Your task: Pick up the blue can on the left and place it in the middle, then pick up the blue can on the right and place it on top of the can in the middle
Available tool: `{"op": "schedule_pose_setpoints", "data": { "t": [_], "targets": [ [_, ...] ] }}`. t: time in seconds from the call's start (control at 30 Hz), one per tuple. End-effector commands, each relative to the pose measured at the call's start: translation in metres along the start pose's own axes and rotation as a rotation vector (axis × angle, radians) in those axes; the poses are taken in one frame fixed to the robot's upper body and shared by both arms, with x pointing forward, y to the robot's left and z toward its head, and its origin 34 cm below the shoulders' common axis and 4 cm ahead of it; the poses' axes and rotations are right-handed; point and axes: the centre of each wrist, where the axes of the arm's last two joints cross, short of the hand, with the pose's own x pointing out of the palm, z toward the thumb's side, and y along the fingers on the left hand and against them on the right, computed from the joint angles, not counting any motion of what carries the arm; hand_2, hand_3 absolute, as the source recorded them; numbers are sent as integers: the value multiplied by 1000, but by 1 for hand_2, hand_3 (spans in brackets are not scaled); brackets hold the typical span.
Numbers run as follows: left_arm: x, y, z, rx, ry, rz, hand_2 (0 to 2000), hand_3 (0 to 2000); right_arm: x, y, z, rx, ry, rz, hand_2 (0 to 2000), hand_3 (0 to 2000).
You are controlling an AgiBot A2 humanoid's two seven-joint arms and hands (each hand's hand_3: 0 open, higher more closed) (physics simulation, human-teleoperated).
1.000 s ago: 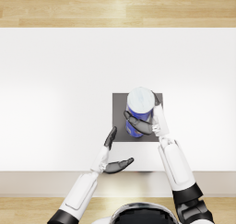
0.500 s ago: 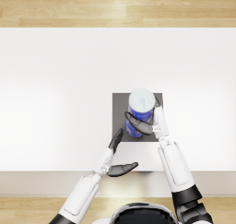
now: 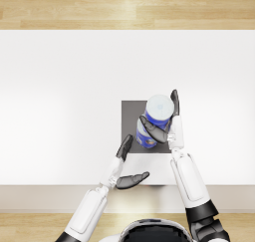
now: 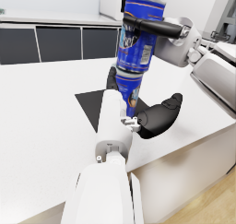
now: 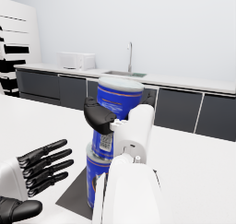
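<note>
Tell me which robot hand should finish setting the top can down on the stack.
Right. The right robot hand already grips the upper blue can directly over the lower blue can on the grey mat. The left robot hand is open, holds nothing, and sits off the mat.

The right arm reaches forward over the desk (image 3: 60, 86). The right hand (image 3: 162, 124) grips the upper blue can (image 3: 158, 112), with the thumb wrapped across its front and the other fingers (image 3: 174, 97) behind it. The left arm reaches forward at a slant, lower than the right one. The left hand (image 3: 127, 164) holds nothing; its fingers are straight and apart, and the thumb points sideways.
</note>
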Motion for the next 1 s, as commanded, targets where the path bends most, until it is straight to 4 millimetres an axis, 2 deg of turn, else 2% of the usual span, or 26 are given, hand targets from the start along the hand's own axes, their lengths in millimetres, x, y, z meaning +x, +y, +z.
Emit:
{"op": "schedule_pose_setpoints", "data": {
  "t": [0.03, 0.13, 0.4, 0.47, 0.5, 0.53, 0.63, 0.8, 0.9, 1.0],
  "targets": [
    [0, 7, 29, 118, -4, 10, 0, 0, 3, 1, 20, -66, -26, 8, 0, 0],
    [-1, 12, 44, 182, -12, 23, 0, 0, 3, 2, 28, -103, 5, 30, 0, 0],
    [-4, 16, 66, 275, -26, 51, 0, 0, -4, 4, 58, -198, -64, -11, 0, 0],
    [-6, 17, 76, 319, -28, 64, 0, 0, -7, 9, 69, -239, -95, -22, 0, 0],
    [-8, 18, 81, 342, -29, 75, 0, 0, -11, 13, 72, -339, 352, 172, 0, 0],
    [-10, 20, 88, 368, -32, 82, 0, 0, -6, 18, 81, -312, -5, 37, 0, 0],
    [-15, 25, 112, 471, -47, 117, 0, 0, -11, 27, 102, -394, -36, 27, 0, 0],
    [-42, 22, 172, 717, -26, 222, 0, 0, -42, 39, 137, -532, -119, -86, 0, 0],
    [-57, 14, 189, 783, 6, 275, 0, 0, -57, 46, 144, -572, -135, -133, 0, 0],
    [-66, 5, 198, 827, 23, 319, 0, 0, -70, 49, 141, -647, -44, -23, 0, 0]
  ]
}}
